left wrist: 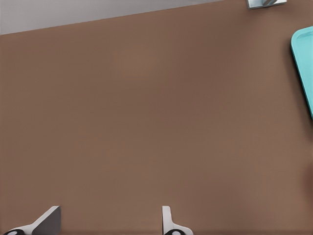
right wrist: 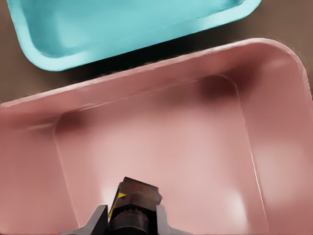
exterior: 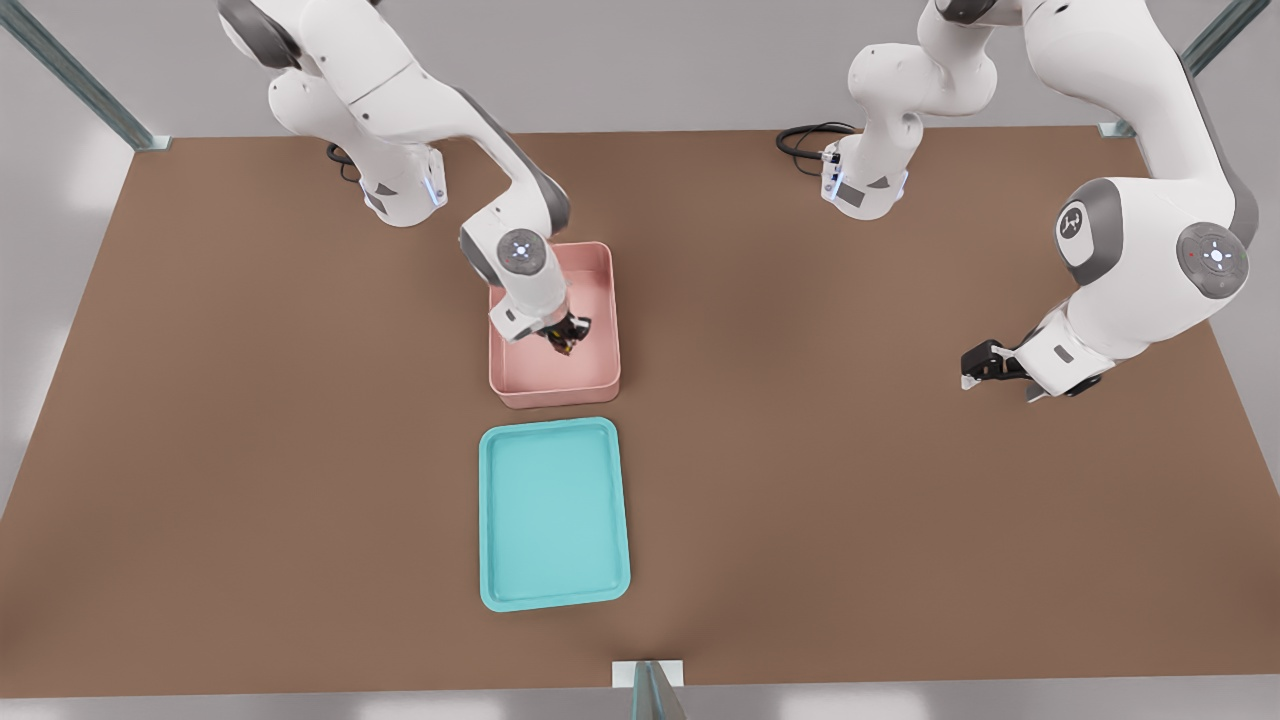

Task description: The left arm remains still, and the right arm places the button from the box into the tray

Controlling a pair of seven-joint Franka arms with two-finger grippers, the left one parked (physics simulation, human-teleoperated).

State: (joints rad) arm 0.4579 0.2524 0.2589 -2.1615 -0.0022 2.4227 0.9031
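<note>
right arm (exterior: pixel 400 110) is reaching down into the pink box (exterior: pixel 604 345), and its gripper (exterior: pixel 565 338) sits inside, fingers (right wrist: pixel 99 221) closed tight around the button (right wrist: pixel 133 208), a sliver of yellow cap showing between them. the turquoise tray (exterior: pixel 495 520) lies just beside the box on the brown table (exterior: pixel 250 420).

Brown tabletop (exterior: pixel 900 520), metal frame posts (exterior: pixel 70 75), pale grey surroundings.
</note>
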